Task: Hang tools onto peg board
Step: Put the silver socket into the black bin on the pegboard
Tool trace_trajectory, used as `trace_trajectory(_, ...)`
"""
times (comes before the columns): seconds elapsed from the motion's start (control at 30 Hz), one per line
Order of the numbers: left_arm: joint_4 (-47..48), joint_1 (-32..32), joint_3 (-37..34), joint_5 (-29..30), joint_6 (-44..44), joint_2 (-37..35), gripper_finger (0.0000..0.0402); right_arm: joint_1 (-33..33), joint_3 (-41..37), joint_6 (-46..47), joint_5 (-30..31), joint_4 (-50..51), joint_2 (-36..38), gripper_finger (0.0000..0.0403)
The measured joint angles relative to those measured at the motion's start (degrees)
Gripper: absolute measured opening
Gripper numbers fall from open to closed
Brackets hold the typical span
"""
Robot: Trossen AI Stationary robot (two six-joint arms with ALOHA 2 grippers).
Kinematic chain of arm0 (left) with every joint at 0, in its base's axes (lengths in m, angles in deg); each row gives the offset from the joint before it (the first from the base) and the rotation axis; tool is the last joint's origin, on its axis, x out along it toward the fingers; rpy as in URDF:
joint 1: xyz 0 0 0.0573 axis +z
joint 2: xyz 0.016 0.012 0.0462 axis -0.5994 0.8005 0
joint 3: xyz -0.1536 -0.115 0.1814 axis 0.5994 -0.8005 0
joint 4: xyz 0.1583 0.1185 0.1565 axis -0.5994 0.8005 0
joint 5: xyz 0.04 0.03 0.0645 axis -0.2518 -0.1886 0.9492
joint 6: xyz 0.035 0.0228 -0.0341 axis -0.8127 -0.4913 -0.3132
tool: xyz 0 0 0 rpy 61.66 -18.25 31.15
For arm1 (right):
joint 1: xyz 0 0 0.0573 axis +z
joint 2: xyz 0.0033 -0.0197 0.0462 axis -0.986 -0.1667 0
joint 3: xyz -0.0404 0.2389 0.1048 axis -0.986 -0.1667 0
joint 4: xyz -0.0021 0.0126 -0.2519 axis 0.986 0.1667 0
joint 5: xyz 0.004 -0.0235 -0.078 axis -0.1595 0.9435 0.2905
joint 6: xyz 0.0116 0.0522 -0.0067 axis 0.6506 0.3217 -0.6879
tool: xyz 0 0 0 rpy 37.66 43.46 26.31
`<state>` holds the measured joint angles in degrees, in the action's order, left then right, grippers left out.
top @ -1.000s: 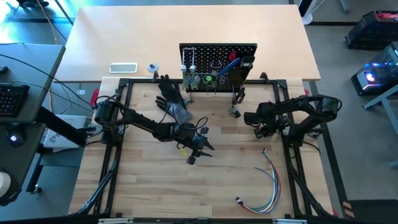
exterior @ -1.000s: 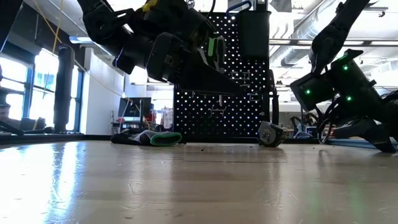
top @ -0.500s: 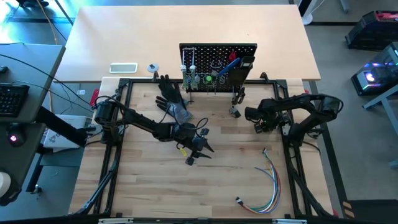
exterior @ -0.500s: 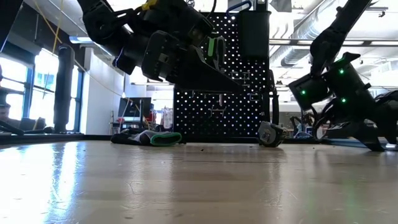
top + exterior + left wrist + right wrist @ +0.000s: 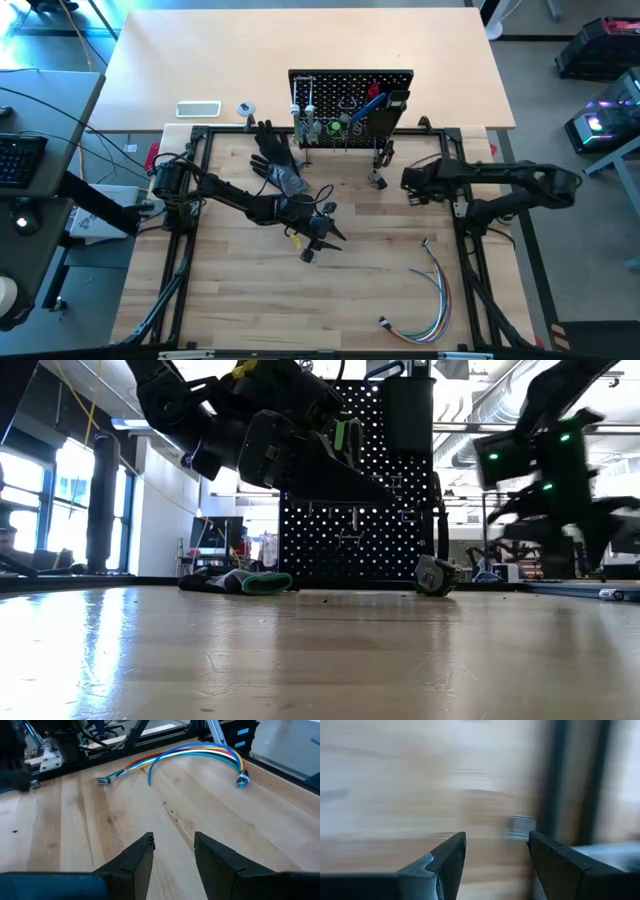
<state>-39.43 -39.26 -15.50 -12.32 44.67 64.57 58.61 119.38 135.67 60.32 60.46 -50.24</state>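
Both empty claws gape: left claw [image 5: 172, 851] sharp, right claw [image 5: 495, 851] before an unreadable blurred table [image 5: 395, 780].

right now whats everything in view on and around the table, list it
upright black perforated peg board: one, black, far middle of the wooden table, tools hanging on it
black work glove: one, black, lying left of the board's foot
small silver-grey object: one, on the table in front of the board's right side
bundle of coloured wires: one, multicoloured, near right part of the table
white flat device: one, white, on the pale surface behind the table, to the left
left pincer: one, dark, open and empty above mid-table
right pincer: one, dark, open and empty, right of the silver-grey object
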Motion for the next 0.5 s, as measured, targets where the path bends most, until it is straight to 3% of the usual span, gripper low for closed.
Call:
trace_trajectory(0.1, -0.2, 0.4, 0.0, 0.0, 0.0, 0.0, 0.0136, -0.9, -0.1, 4.4, 2.6, 5.9, 3.0, 0.0214)
trace_trajectory(0.5, -1.2, 0.5, 0.0, 0.0, 0.1, 0.0, 0.0136, -5.2, -3.0, 1.6, -2.8, 1.4, 0.9, 0.0211)
